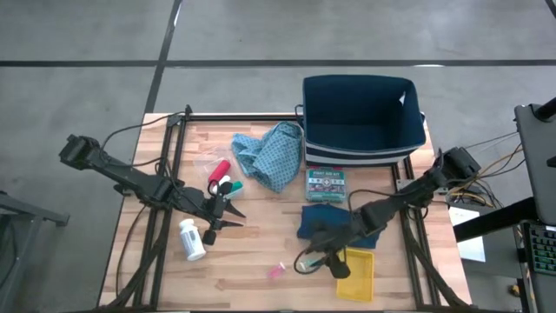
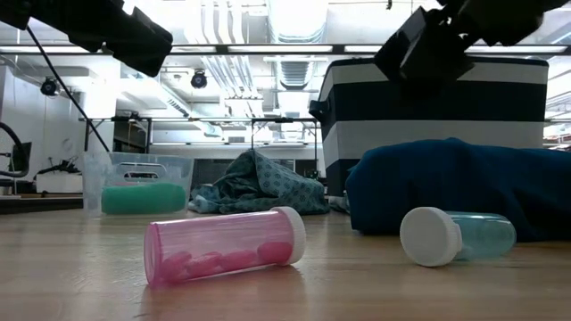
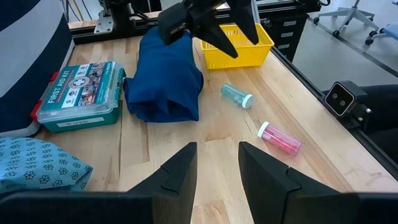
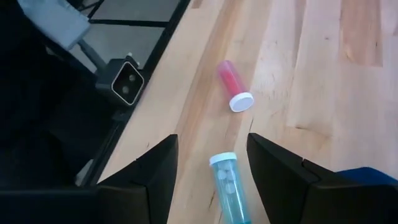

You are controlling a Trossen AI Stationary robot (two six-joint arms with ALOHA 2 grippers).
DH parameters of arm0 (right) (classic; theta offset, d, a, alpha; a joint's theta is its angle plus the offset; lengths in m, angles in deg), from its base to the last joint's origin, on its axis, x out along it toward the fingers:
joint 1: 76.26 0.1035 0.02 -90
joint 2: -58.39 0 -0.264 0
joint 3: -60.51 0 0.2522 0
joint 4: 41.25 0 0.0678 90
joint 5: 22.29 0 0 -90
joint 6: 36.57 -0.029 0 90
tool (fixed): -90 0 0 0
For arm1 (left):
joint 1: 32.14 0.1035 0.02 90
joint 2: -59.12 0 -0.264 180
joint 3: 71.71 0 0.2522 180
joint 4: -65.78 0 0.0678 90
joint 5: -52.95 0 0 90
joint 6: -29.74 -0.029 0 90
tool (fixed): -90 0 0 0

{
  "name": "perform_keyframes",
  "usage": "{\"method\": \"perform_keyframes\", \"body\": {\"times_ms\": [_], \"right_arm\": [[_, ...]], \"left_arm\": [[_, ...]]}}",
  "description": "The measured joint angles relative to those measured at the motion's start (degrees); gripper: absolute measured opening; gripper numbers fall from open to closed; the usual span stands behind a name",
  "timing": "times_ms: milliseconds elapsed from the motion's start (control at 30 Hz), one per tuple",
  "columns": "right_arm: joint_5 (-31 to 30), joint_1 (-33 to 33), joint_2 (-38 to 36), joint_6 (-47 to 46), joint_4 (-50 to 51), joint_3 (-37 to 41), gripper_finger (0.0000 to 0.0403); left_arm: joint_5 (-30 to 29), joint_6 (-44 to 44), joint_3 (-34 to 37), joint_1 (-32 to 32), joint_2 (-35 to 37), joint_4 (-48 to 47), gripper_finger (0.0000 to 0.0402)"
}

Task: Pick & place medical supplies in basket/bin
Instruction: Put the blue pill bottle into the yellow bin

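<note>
My left gripper [image 1: 233, 211] hangs open and empty over bare table, between the white pill bottle [image 1: 192, 240] and the dark teal folded cloth [image 3: 165, 78]. Red, green and white cylinders [image 1: 222, 180] lie just beyond it. The light-blue patterned cloth [image 1: 269, 153] lies crumpled to the left of the navy bin [image 1: 360, 117]. My right gripper [image 4: 211, 146] is open and empty above a pale-blue vial [image 4: 229, 186] lying on its side. A pink vial [image 4: 233, 87] lies on its side a little farther off.
A green first-aid kit [image 1: 326, 184] lies between the bin and the dark cloth. A yellow tray [image 1: 357, 272] sits at the near right, under the right arm. The low-view camera [image 4: 126, 84] stands at the table's near edge. Bare wood lies near centre.
</note>
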Motion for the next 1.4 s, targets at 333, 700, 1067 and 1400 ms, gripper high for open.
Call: {"method": "perform_keyframes", "body": {"times_ms": [333, 700, 1067, 1400], "right_arm": [[-0.62, 2.14, 7.91, -1.26, -4.02, -0.17, 0.019], [-6.59, 3.79, 13.4, 6.98, 3.3, -4.8, 0.0194], [-11.23, 4.11, 13.96, 8.21, 6.46, -5.03, 0.0194], [-11.13, 5.02, 17.14, 8.77, 5.79, -5.14, 0.0192]], "left_arm": [[0.0, 0.0, 0.0, -0.02, -0.02, 0.0, 0.012], [0.01, 0.0, 0.02, 0.0, -0.02, -0.45, 0.012], [0.0, 0.0, 0.02, 0.0, -0.02, -0.46, 0.012], [0.01, -0.01, 0.02, 0.0, -0.02, -0.46, 0.012]]}}
